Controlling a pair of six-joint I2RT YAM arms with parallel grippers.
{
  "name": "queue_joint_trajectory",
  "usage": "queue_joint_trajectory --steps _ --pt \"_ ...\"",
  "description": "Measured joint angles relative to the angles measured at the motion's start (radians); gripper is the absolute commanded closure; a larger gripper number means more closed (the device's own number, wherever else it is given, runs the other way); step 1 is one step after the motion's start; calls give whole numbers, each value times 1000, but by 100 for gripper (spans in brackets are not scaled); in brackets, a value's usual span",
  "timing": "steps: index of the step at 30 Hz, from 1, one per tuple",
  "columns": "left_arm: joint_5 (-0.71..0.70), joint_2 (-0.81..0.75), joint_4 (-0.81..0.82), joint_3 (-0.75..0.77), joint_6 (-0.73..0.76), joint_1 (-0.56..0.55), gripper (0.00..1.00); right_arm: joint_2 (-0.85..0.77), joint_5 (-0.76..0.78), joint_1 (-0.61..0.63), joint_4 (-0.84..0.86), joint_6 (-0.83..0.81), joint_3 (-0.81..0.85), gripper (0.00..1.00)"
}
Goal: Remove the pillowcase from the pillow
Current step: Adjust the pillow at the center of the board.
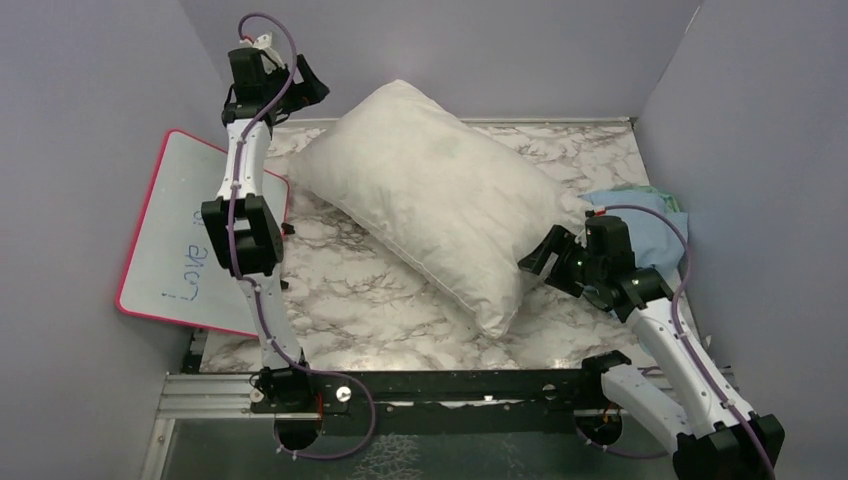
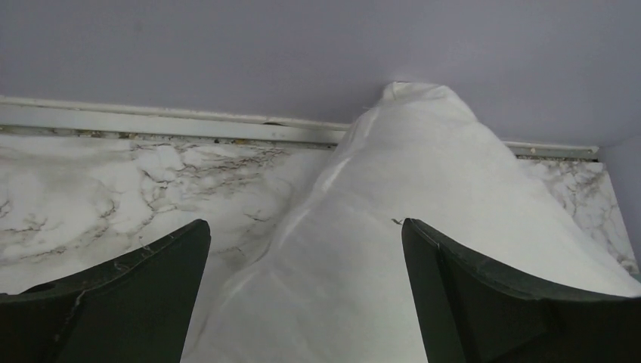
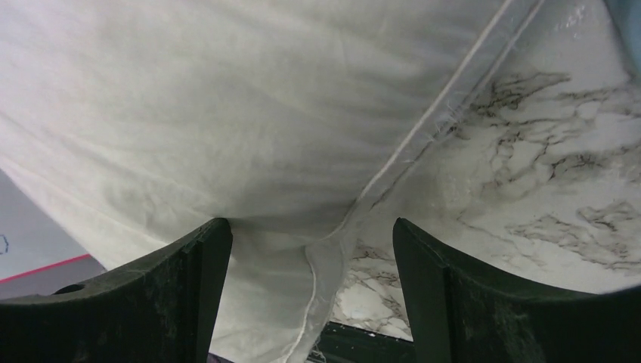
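Whiteboard (image 1: pixel 190 235) with a pink frame sits at the bench's (image 1: pixel 340 300) left edge, and the left fingers (image 1: pixel 312 85) hang spread apart above the pillow's (image 1: pixel 430 200) far left corner. The right fingers (image 1: pixel 537 254), also apart, flank its near right edge. The pillowcase (image 1: pixel 640 212) lies off it, bunched by the right wall.

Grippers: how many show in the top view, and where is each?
2. The left gripper is open at the far left, near the far corner of the pillow. The right gripper is open by the pillow's near right end. None seems hidden.
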Motion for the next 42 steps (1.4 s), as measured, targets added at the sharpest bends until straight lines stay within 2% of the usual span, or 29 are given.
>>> queue_joint_trajectory --steps 3,5,8,12,17,20,24,31,35,40,41,42 --pt "71 185 -11 141 8 43 1 -1 -22 0 15 28 -42 17" --pt "113 262 -22 153 8 55 3 24 -33 0 36 42 -51 17" --pt "188 296 -40 54 6 51 12 106 -40 0 87 41 -45 19" --pt "266 231 29 -183 3 47 26 277 -65 0 106 7 36 20" --pt "275 -6 87 -470 -1 67 34 380 -24 -5 68 -78 204 18" --pt "272 -152 120 -601 -22 69 39 428 23 -7 67 -129 299 18" --pt "238 -264 132 -720 -43 68 43 533 72 -13 52 -188 409 18" --pt "164 -481 133 -979 -69 14 43 645 171 -16 -2 -281 500 17" --pt "97 -718 77 -1130 -90 -39 42 645 195 -23 -16 -332 519 18" --pt "15 -972 -89 -1170 -90 -57 41 601 140 -27 11 -377 466 20" --pt "12 -1001 -113 -1170 -89 -58 39 578 126 -27 12 -378 446 19" --pt "-6 -1033 -146 -1171 -90 -60 32 550 114 -26 10 -377 426 19"
